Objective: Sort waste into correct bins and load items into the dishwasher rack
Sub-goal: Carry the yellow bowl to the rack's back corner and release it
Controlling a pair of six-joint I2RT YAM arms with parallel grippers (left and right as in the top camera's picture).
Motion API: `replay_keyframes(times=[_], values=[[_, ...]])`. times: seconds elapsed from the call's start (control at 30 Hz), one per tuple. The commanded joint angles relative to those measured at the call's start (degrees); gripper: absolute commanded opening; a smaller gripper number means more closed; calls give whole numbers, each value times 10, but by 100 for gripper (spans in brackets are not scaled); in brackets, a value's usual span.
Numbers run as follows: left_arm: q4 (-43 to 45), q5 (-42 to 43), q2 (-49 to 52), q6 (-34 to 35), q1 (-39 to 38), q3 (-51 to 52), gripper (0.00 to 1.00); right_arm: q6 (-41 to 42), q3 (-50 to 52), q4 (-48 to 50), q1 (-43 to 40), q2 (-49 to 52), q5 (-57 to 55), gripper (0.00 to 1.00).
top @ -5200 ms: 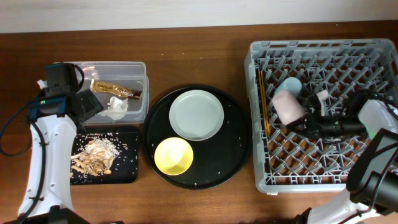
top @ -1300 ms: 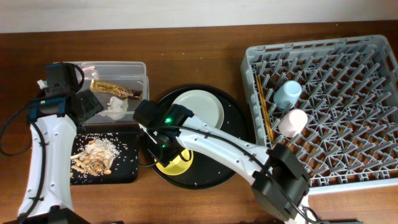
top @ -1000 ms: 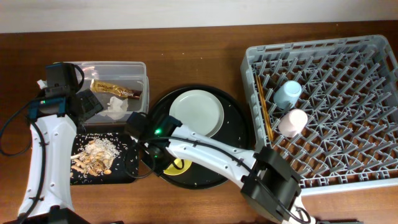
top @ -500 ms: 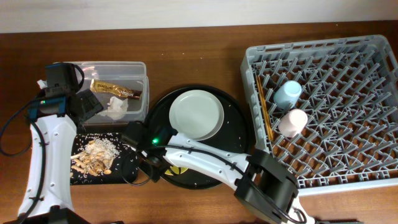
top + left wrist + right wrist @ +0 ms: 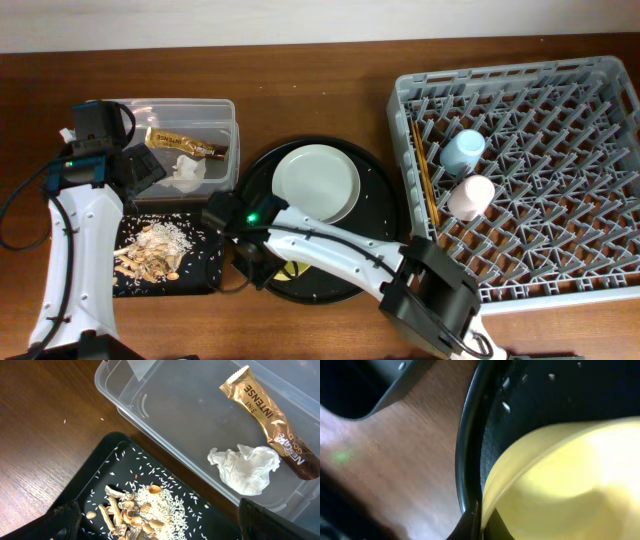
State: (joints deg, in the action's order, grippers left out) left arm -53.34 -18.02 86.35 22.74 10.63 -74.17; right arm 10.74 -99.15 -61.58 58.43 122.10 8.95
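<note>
Currently your right claw (image 5: 249, 256) sits low at the left edge of the round black tray (image 5: 380, 215), down at the yellow bowl (image 5: 560, 485). In the right wrist camera you see two dark fingertips closed on the bowl's rim, just inside the tray's raised lip. Both fingers are in sight, so you can tell that the claw has clamped the bowl. From overhead the arm covers most of the bowl, leaving only a sliver of yellow. The pale round plate (image 5: 316, 184) lies in the same tray, just behind the bowl.

Your left claw (image 5: 160, 522) hangs spread wide, holding nothing, above the edge where the clear tub (image 5: 175, 405) meets the small black tray (image 5: 95, 480). The tub holds the brown-gold wrapper (image 5: 267, 420) and the crumpled white tissue (image 5: 247, 467). The small tray holds the beige scraps and rice (image 5: 135, 507).

On the right of the surface (image 5: 320, 90), the grey dishwasher rack (image 5: 560, 260) carries the light-blue cup (image 5: 463, 150) and the pink cup (image 5: 470, 197). The wooden chopsticks (image 5: 425, 180) lie along its left side.
</note>
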Motion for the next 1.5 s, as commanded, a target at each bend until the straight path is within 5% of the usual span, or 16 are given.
replay_keyframes(times=[0.0, 0.2, 0.37, 0.63, 0.83, 1.1, 1.47], values=[[1, -4, -9, -5, 1, -7, 99, 5, -75, -62, -21, 3, 18, 4], [1, -4, -9, -5, 1, -7, 99, -96, -299, -203, -64, -15, 13, 4], [1, -4, -9, -5, 1, -7, 99, -143, -405, -227, -205, -47, 31, 4], [1, -4, -9, -5, 1, -7, 99, -304, -412, -189, -597, -20, 404, 4], [1, -4, -9, -5, 1, -7, 100, -345, -410, -191, -781, 64, 582, 4], [1, -4, -9, -5, 1, -7, 99, -365, -409, -235, -826, 179, 628, 4], [1, -4, -9, -5, 1, -7, 99, -380, -330, -241, -850, 182, 579, 4]])
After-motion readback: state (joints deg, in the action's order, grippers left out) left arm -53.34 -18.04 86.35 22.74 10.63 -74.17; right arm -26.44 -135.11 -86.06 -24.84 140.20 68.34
